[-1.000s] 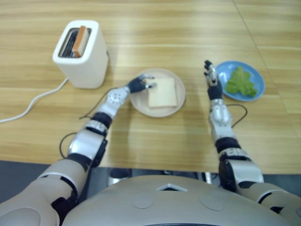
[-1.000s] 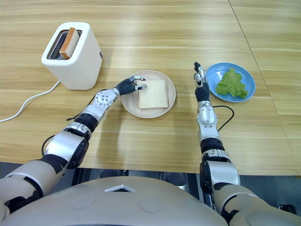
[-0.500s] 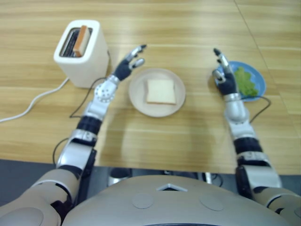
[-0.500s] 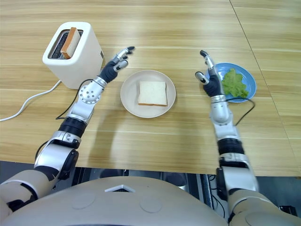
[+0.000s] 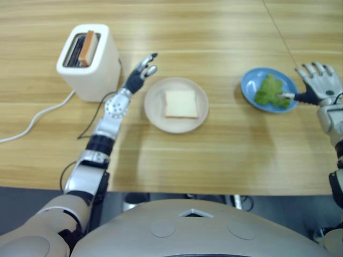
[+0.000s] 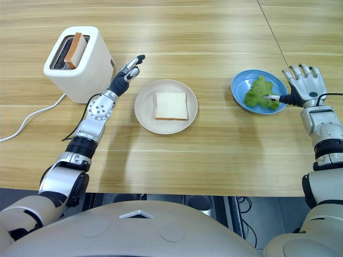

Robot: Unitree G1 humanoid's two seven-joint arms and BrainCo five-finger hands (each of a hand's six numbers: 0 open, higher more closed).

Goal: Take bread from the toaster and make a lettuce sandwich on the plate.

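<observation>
A white toaster [image 6: 80, 67] stands at the table's left with one bread slice [image 6: 74, 50] upright in its slot. A beige plate [image 6: 144, 113] in the middle holds a single white bread slice [image 6: 171, 105] lying flat. My left hand [image 6: 125, 76] hovers open between the toaster and the plate, fingers stretched out. At the right, a blue plate [image 6: 240, 88] carries a green lettuce leaf [image 6: 259, 92]. My right hand [image 6: 304, 84] is spread open just right of the blue plate, one fingertip reaching over its rim toward the lettuce.
The toaster's white cord [image 6: 29, 120] trails off to the left across the wooden table [image 6: 214, 155]. Thin black cables run along both of my forearms. A seam in the tabletop [image 6: 270, 32] runs diagonally at the upper right.
My left hand let go of the bread on the plate and drew back toward the toaster. My right hand swung right, from left of the blue plate to its right side.
</observation>
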